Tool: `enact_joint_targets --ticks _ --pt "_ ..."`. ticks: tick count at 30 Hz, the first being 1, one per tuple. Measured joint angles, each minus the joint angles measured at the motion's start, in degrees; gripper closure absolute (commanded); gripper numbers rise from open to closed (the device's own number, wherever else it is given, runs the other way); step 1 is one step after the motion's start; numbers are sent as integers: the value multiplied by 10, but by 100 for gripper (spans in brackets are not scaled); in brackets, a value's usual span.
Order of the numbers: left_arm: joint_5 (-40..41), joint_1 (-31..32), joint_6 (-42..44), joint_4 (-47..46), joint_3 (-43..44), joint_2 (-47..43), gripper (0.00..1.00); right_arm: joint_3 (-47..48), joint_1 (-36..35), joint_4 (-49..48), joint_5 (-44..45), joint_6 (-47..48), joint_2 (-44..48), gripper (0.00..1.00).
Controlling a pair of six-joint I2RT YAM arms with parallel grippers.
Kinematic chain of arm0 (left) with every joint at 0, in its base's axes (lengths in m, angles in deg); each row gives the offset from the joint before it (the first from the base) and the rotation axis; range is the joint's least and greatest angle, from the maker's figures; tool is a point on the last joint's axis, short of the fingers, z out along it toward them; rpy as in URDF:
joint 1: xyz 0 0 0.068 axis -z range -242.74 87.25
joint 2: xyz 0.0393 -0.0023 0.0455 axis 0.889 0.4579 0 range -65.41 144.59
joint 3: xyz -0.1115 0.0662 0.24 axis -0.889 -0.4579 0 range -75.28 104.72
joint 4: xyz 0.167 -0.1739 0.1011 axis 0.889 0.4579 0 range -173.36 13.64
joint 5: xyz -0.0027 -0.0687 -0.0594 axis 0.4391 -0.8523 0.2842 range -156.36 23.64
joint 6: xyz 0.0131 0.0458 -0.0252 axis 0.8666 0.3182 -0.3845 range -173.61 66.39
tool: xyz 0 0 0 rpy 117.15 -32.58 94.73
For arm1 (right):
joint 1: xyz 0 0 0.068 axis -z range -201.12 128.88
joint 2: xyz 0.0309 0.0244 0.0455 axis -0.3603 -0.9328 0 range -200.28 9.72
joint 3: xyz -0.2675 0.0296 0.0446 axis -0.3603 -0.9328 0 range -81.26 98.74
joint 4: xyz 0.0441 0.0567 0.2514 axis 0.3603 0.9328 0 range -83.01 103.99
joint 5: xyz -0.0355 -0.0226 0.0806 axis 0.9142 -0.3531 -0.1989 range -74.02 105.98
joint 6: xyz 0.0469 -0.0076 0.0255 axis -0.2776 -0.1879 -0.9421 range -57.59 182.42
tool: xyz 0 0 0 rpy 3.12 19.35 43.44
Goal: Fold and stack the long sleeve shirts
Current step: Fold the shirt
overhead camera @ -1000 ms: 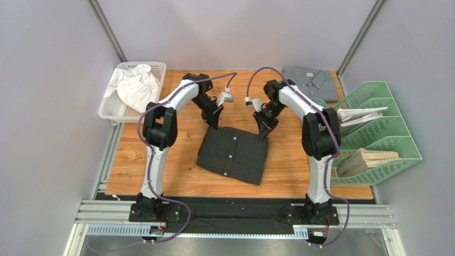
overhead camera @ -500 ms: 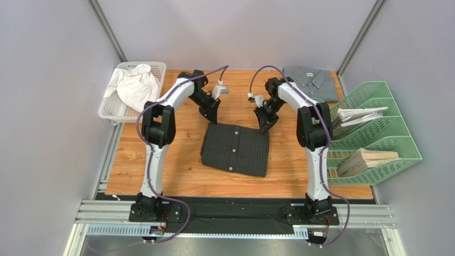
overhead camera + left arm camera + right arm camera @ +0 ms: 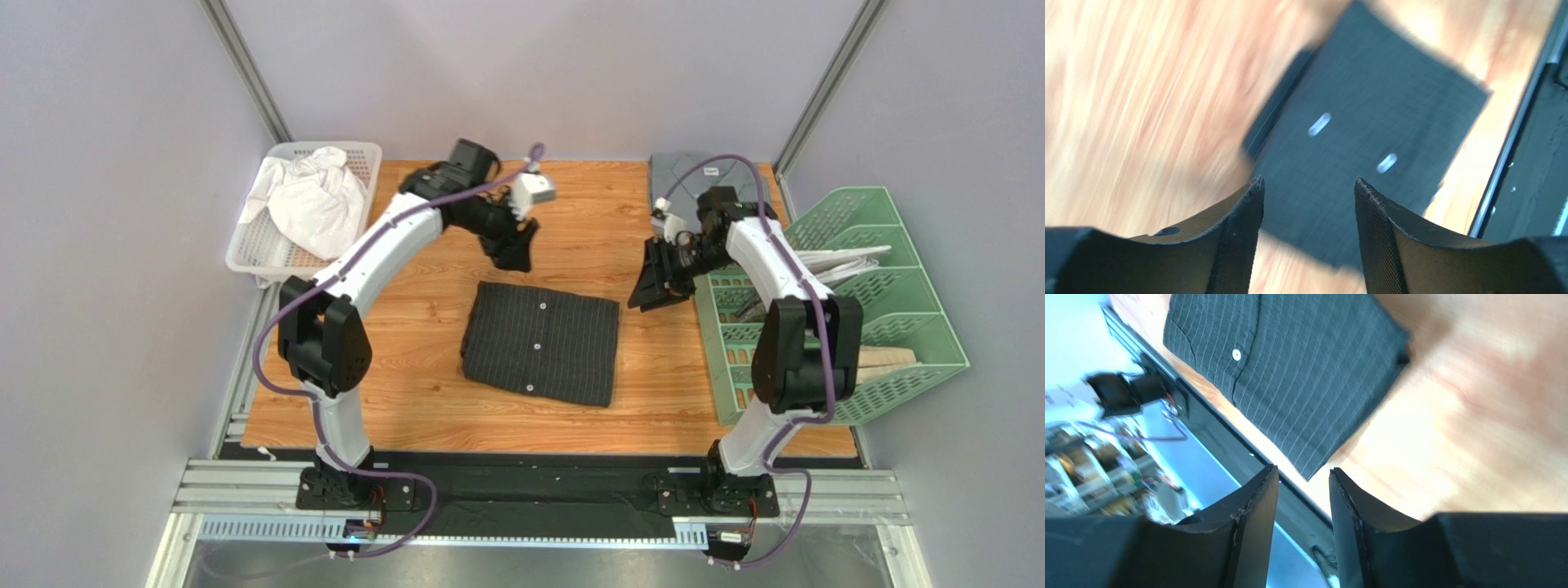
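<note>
Wooden tabletop (image 3: 405, 404): black pinstriped shirt (image 3: 541, 342) folded mid-table; I see left gripper (image 3: 520, 256), right gripper (image 3: 645, 297) clear of it, jaws apart, empty.

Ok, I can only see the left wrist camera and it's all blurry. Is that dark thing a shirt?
Observer: Yes, it's the black pinstriped shirt. The top view shows it folded into a neat rectangle.
Operator: Is the other hand holding it?
Observer: No. The right gripper hangs open off its right edge, with nothing between the jaws.
Operator: Where's the other shirt?
Observer: The grey shirt lies in the far right corner, partly hidden.
</note>
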Motion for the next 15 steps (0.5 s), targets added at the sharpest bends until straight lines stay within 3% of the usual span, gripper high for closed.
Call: enact_joint_targets --ticks 7,15 --pt "91 228 -100 -118 -65 3 43 -144 14 -86 53 -103 79 77" --pt "218 311 -207 -197 -82 37 36 -196 11 -142 195 -201 153 76"
